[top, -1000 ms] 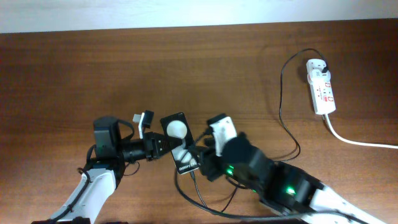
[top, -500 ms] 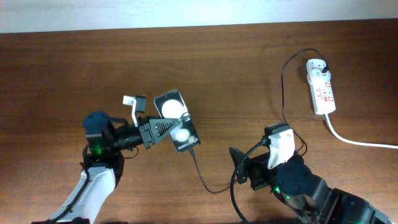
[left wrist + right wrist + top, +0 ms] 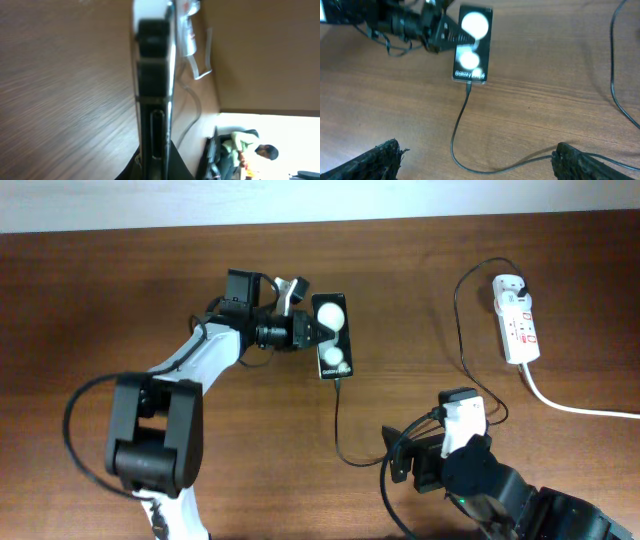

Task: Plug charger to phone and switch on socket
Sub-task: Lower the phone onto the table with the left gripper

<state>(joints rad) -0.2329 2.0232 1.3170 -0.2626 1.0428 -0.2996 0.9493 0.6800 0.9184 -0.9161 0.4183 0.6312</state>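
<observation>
The black phone (image 3: pixel 333 338) with two white round patches is held at its left edge by my left gripper (image 3: pixel 308 333), in the upper middle of the table. In the left wrist view I see the phone edge-on (image 3: pixel 154 95) between my fingers. The black charger cable (image 3: pixel 337 420) runs from the phone's lower end, loops down, then runs right and up to the white adapter (image 3: pixel 503 283) on the white socket strip (image 3: pixel 519 320). The right wrist view shows the phone (image 3: pixel 472 44) with the cable (image 3: pixel 460 125) in its bottom port. My right gripper (image 3: pixel 475 160) is open and empty, near the front edge.
The socket's thick white cord (image 3: pixel 580 408) trails off to the right edge. The cable loops lie on the wood between the phone and my right arm (image 3: pixel 470 470).
My left gripper has carried the phone up and to the right, with the cable trailing from its lower end. My right gripper has let go and moved away to the right.
</observation>
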